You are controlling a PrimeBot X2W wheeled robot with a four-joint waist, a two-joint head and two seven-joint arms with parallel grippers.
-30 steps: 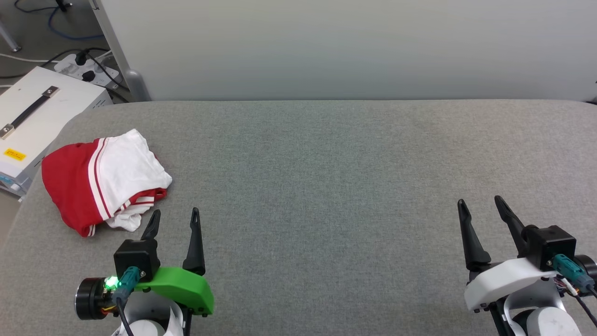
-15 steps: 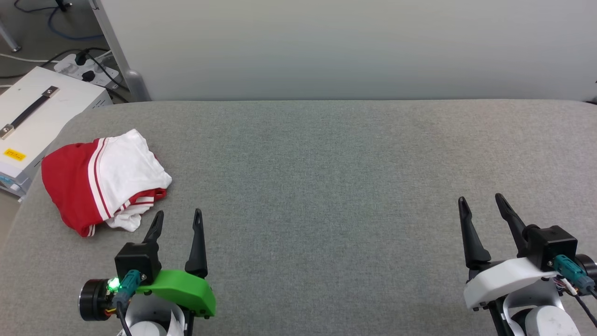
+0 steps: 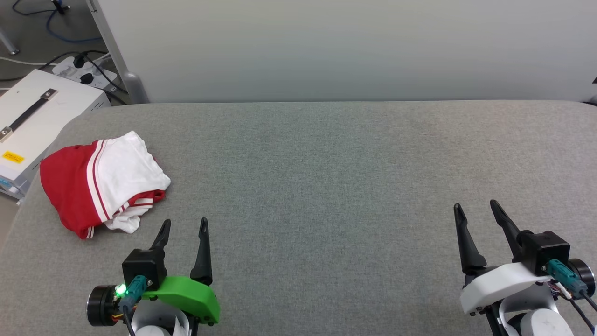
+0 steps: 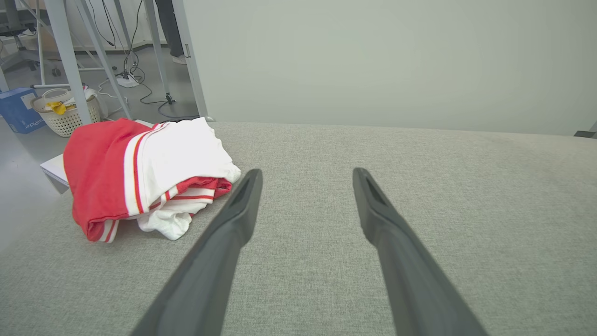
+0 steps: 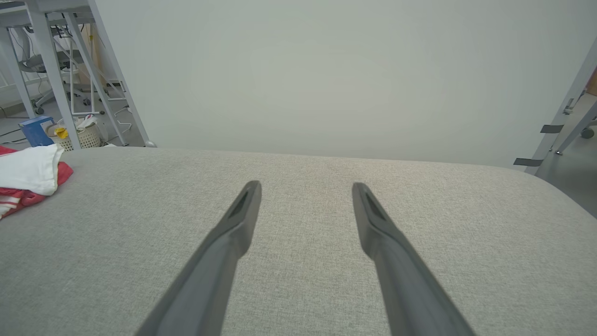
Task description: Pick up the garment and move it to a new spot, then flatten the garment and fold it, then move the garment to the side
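The garment (image 3: 100,182) is a red and white shirt with red-white striped trim, lying folded in a bundle near the left edge of the grey padded table (image 3: 326,186). It also appears in the left wrist view (image 4: 140,177) and at the left edge of the right wrist view (image 5: 28,179). My left gripper (image 3: 184,225) hovers open just to the near right of the bundle, apart from it, fingers empty (image 4: 305,173). Far off at the lower right, my right gripper (image 3: 475,207) stands open over bare fabric (image 5: 305,186).
A white box (image 3: 32,116) with a dark handle sits off the table's left edge, beside a power strip (image 3: 84,70) and cables on the floor. A pale wall (image 3: 350,46) runs behind the table. A basket (image 4: 67,114) stands on the floor beyond the garment.
Both grippers have barely moved, still open. The head view has shifted slightly. The garment lies where it was.
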